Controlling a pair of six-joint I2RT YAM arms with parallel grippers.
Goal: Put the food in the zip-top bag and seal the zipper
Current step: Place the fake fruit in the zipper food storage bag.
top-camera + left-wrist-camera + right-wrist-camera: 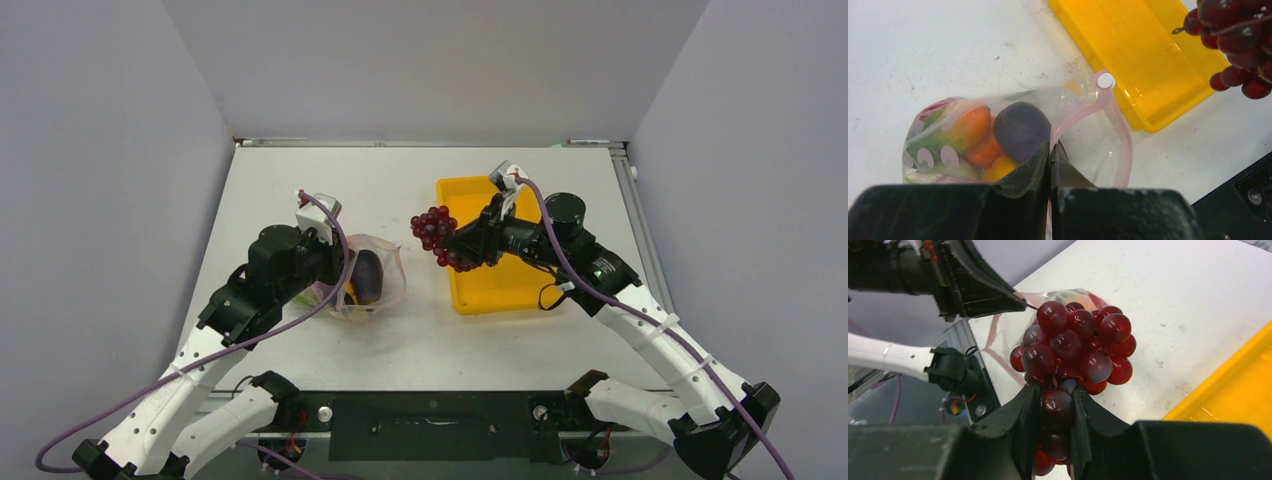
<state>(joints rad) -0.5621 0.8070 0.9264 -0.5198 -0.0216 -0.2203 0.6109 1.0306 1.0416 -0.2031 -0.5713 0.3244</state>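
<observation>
White scuffed tabletop, grey walls on three sides. Left gripper jaws pinched on clear dotted zip-top bag rim, produce inside. Right gripper clamps dark-red grape bunch, airborne between bag and rigid yellow tray.

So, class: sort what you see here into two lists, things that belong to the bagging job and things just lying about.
Belongs to the job:
zip-top bag
zipper
grapes, held by the right gripper
eggplant and orange pepper, inside the bag
left gripper, pinching the bag's mouth edge

Just lying about:
yellow tray
table
</observation>
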